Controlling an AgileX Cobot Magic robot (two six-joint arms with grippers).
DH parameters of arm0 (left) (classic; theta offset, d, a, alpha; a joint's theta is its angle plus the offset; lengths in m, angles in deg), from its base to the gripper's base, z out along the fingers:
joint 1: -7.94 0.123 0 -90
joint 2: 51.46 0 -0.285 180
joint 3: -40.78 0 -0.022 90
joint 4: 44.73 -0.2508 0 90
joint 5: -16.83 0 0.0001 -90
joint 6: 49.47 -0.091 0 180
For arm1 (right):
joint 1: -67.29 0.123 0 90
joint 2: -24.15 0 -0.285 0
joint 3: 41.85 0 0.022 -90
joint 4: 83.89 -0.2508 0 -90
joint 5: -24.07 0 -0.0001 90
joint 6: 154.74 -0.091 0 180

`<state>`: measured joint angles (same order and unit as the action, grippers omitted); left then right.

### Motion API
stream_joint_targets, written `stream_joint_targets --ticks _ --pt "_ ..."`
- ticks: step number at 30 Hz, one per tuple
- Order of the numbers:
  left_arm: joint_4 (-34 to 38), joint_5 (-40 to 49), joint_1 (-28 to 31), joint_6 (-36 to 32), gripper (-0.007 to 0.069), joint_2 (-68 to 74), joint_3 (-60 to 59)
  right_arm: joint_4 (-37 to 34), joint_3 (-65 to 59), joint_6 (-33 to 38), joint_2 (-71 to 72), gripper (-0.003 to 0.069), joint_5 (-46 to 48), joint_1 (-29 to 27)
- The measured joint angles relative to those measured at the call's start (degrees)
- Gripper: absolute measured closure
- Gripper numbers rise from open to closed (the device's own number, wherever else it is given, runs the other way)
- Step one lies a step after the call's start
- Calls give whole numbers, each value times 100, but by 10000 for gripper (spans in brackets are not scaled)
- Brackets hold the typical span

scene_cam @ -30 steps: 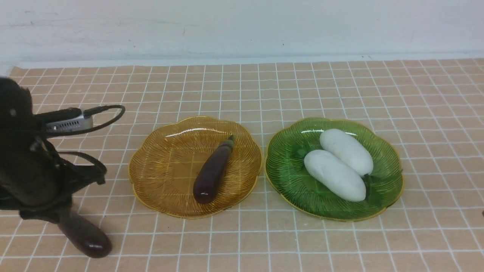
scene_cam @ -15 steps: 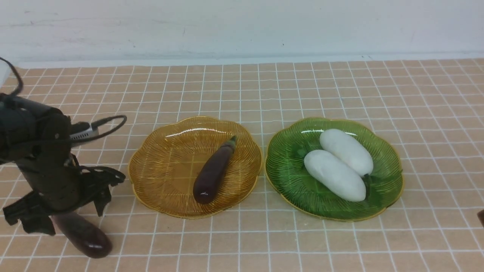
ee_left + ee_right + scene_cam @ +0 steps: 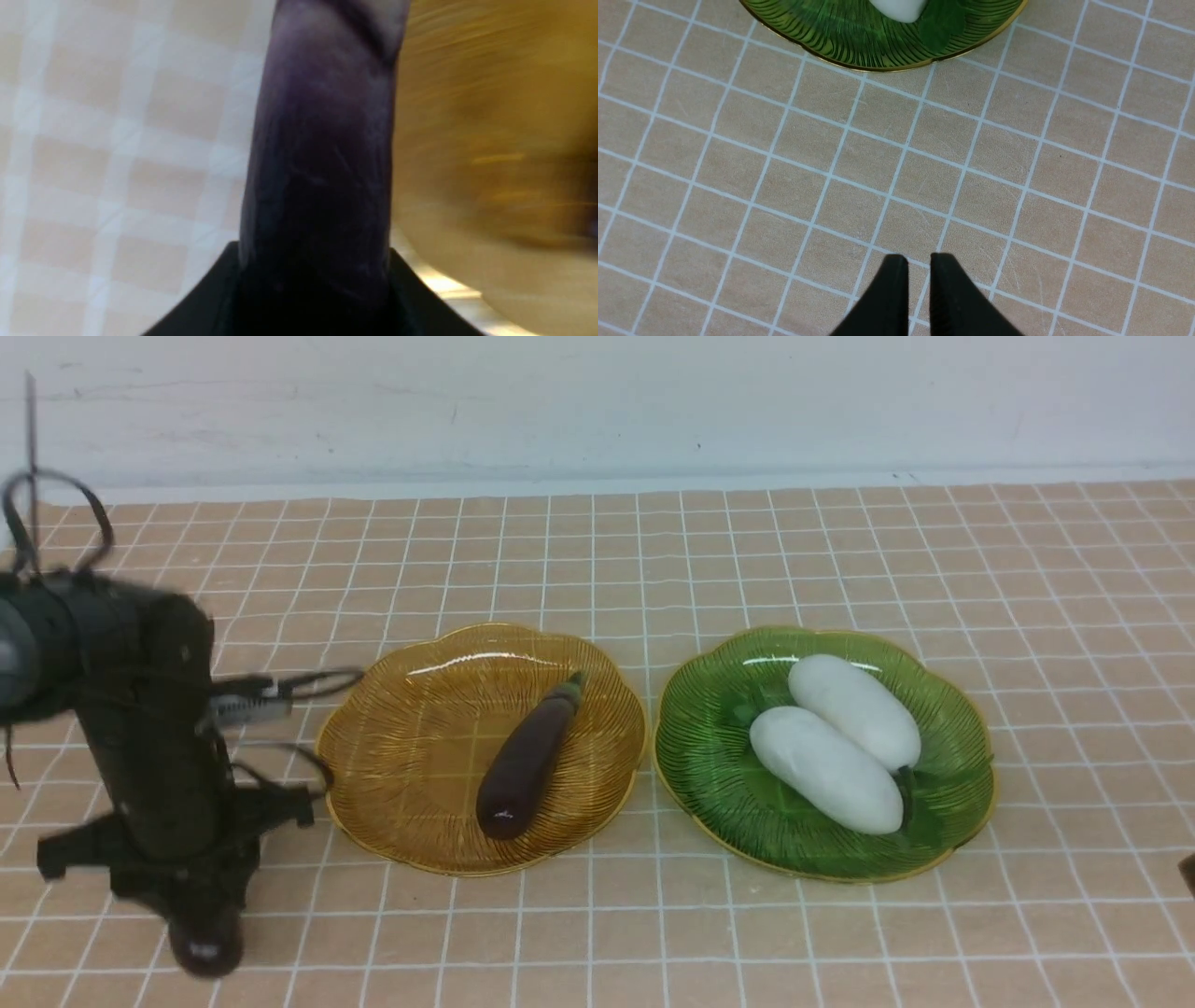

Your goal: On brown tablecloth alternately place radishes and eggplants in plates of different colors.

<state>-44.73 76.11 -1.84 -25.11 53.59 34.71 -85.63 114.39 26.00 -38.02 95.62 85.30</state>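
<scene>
My left arm stands at the left of the front view, its dark forearm close to upright and the wrist turned down toward the brown tablecloth [image 3: 747, 551], with cables looping off its top and side. The left gripper [image 3: 191, 896] points straight down and is clamped on the held eggplant [image 3: 203, 943], which hangs nearly vertical with its rounded purple end lowest. That part of the view is blurred, so I cannot tell whether the tip touches the cloth. In the left wrist view the held eggplant [image 3: 322, 163] fills the middle between the jaws, with the amber plate [image 3: 490, 140] smeared just beside it. The amber plate [image 3: 411, 737] sits just right of the arm and carries the plated eggplant [image 3: 527, 761], lying diagonally with its stem toward the far side. The green plate [image 3: 709, 747] almost touches it and holds two radishes [image 3: 826, 767], side by side and touching. My right gripper [image 3: 919, 280] hovers over bare cloth near the green plate's [image 3: 878, 42] rim, jaws nearly together with a thin gap and nothing between them.
</scene>
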Motion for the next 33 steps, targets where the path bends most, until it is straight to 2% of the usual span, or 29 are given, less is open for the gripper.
stream_joint_targets --ticks 6,12,19,25,27,31,33 --pt "112 -556 -664 -455 355 349 898 0 0 -15 31 596 -25 0" --pt "-144 -765 -1076 -729 312 996 1540 88 0 -245 476 596 10 0" --pt "-602 -909 -1246 -826 205 1451 1692 385 -81 -827 2148 596 39 0" --pt "-710 -1004 -1251 -838 175 1502 1720 453 -717 -1182 4192 596 128 0" --pt "-710 -950 -1261 -832 204 1506 1815 453 -1110 -1225 4845 596 30 0" --pt "-721 -562 -1274 -853 456 1506 2113 453 -2165 -1236 5508 596 -937 0" --pt "-721 -476 -1279 -914 562 1506 2196 460 -2729 -1149 5502 596 -1784 0"
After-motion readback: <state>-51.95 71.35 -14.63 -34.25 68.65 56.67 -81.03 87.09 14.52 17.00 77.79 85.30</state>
